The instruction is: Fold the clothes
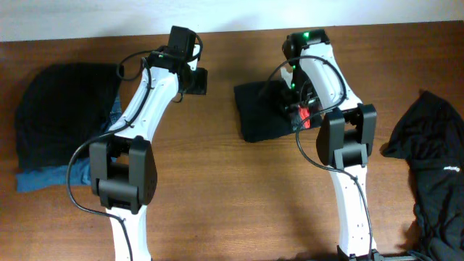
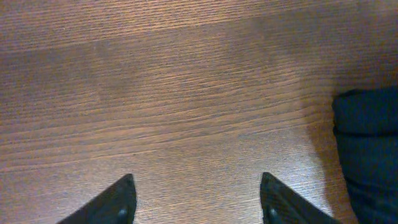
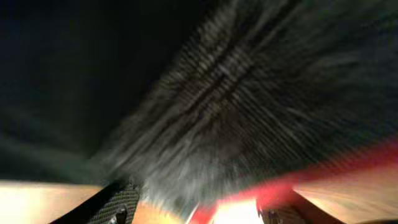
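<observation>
The right gripper (image 3: 198, 202) has its fingers set wide apart. Its wrist camera is filled by blurred dark cloth close against the lens: a grey-speckled waistband (image 3: 236, 93) with a coral-red edge (image 3: 348, 165) running down toward the gap between the fingertips (the blur hides whether either finger actually touches it). From above, this gripper is down on the folded black garment (image 1: 254, 109) that lies mid-table toward the far side, with a spot of the same red showing beside the arm. The left gripper (image 2: 198, 180) is likewise spread wide, with nothing between its fingers. Beneath it is the bare wood of the table (image 1: 217, 188), and the folded garment's rim shows at the right edge of its wrist view, apart from the fingers. In the overhead view the left gripper hangs near that garment, to its left and toward the far side. Farther out, a black heap (image 1: 61, 109) lies at the table's left end, partly over a blue cloth (image 1: 43, 177). At the right end sprawls a loose black garment (image 1: 435, 145) bearing small white lettering (image 1: 451, 168), apart from both grippers.
</observation>
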You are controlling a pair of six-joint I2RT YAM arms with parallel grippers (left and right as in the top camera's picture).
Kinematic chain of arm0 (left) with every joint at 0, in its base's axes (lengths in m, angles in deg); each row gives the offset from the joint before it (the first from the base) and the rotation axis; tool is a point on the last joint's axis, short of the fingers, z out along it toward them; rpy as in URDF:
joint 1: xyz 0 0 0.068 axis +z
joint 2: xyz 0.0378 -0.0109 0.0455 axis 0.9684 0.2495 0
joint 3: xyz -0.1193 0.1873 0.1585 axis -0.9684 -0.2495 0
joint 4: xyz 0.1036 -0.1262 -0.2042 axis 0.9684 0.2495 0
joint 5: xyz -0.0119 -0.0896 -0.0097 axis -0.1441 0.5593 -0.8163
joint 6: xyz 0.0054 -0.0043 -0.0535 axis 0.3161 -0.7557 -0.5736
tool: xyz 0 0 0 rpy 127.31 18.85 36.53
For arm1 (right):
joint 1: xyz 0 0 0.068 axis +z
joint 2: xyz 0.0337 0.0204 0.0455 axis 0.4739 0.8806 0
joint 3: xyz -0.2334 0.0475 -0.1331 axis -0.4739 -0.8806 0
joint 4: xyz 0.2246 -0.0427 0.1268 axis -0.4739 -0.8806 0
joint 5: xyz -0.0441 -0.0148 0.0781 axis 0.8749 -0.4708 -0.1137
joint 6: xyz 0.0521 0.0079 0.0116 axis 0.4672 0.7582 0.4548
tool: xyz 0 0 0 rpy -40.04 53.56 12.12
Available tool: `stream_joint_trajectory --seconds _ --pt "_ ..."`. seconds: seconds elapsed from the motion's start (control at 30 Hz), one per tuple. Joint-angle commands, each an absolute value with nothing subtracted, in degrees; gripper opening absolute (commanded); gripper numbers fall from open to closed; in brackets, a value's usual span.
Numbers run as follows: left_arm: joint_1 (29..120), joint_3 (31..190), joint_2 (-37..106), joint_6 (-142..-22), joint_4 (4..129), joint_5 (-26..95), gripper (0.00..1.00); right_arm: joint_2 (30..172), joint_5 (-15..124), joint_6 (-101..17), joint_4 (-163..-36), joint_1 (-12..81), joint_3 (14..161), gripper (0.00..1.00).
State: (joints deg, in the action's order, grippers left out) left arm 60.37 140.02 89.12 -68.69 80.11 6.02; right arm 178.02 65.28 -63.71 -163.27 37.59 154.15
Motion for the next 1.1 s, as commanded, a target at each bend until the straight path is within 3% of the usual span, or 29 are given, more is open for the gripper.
stream_joint_trajectory --seconds 0.0,0.2,0.3,0.4,0.63,0.8,0.97,1.07 --pt "60.72 141.03 89.21 -68.39 80.07 5.47 0.69 170.46 64.69 -64.28 -164.41 38.40 159.92 0.67" --pt "60.70 141.03 89.21 -62.18 76.33 12.10 0.70 164.93 64.32 -64.26 -164.39 38.35 161.54 0.72" --pt "60.70 141.03 89.21 -57.00 70.87 19.46 0.68 163.42 60.56 -64.33 -164.39 38.37 161.54 0.68" --pt "60.70 141.03 89.27 -53.61 65.49 25.58 0.57 162.05 58.35 -64.30 -164.39 38.35 161.52 0.59" --pt "59.61 141.03 92.79 -51.60 53.12 28.14 0.39 157.11 55.42 -64.28 -164.39 38.42 161.52 0.59" --pt "56.92 141.03 98.01 -51.64 47.00 29.93 0.39 155.01 55.32 -63.91 -164.39 38.42 161.52 0.59" --pt "53.75 141.03 102.19 -52.06 45.36 29.93 0.51 153.70 54.14 -63.85 -164.39 38.42 161.52 0.59" --pt "52.85 141.03 103.61 -52.08 45.86 29.93 0.52 153.41 54.14 -63.85 -164.39 38.42 161.52 0.59"
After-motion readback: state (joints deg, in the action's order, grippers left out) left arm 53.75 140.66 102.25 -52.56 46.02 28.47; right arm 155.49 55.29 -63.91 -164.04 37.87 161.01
